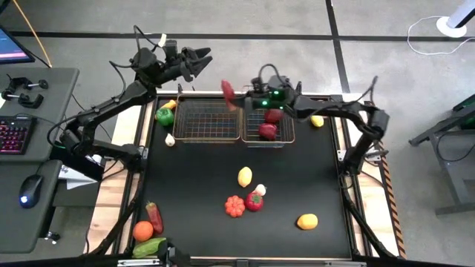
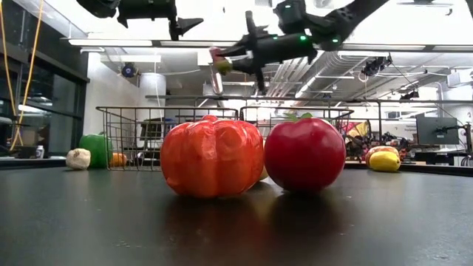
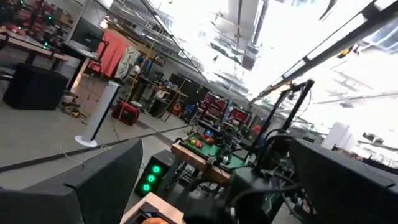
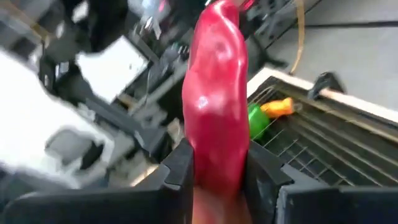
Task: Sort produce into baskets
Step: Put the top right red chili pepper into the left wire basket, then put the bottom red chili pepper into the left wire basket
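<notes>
The black table point(image 1: 297, 163) filled the middle of the high view, and my two wire baskets point(image 1: 206, 121) sat side by side near its upper edge. The right-hand one point(image 1: 283, 135) held two red pieces. My left gripper point(image 1: 199, 61) hung above the upper left of the table with its fingers spread wide and nothing between them. My right gripper point(image 1: 236, 96) hovered over the left basket, its fingers pressed tight on a long red pepper point(image 4: 216, 99). Loose produce lay lower down: a lemon point(image 1: 245, 176), an orange tomato point(image 1: 234, 206), a red tomato point(image 1: 254, 201), a cucumber point(image 1: 148, 248).
</notes>
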### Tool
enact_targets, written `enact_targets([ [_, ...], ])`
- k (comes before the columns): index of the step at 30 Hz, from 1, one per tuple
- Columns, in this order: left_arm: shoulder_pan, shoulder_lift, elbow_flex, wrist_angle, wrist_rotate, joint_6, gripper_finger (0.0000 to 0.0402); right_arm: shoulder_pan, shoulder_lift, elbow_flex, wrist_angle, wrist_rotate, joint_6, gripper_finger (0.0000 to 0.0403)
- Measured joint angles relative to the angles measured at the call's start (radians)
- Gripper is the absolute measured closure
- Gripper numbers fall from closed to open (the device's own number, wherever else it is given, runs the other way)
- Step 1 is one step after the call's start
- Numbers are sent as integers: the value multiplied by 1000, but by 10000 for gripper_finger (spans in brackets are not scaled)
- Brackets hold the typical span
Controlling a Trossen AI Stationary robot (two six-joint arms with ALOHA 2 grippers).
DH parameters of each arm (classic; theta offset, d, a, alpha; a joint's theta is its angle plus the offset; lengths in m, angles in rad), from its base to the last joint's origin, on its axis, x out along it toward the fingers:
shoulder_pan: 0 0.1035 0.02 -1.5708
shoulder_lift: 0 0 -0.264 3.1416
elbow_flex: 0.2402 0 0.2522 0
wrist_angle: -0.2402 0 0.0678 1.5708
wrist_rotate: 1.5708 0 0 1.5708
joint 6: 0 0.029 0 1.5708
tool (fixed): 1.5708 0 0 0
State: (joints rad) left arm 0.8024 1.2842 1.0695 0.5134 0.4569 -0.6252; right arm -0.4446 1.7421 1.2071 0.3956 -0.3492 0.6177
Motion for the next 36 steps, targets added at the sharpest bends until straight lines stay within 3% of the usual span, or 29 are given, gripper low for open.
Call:
enact_targets([
  [4,0,0,0,12,0,-49,7,15,78,129,-165,-66,-85,288],
  [8,-2,0,0,13,3,-102,7,15,136,255,-323,-124,-194,214],
  [14,-31,-13,0,9,8,-135,7,6,166,397,-460,-63,-383,113],
  [20,-64,-76,0,-56,74,-151,7,-53,156,492,-577,-53,-500,90],
  [24,-118,-166,0,-347,148,-76,7,-114,136,588,-758,-52,-515,89],
  [30,-349,-317,0,-1034,154,140,7,-161,130,708,-948,-40,-468,89],
  [32,-459,-356,0,-1254,89,193,7,-150,130,736,-963,-12,-446,89],
  [36,-684,-399,0,-1590,-188,208,7,-106,130,788,-1002,32,-387,89],
])
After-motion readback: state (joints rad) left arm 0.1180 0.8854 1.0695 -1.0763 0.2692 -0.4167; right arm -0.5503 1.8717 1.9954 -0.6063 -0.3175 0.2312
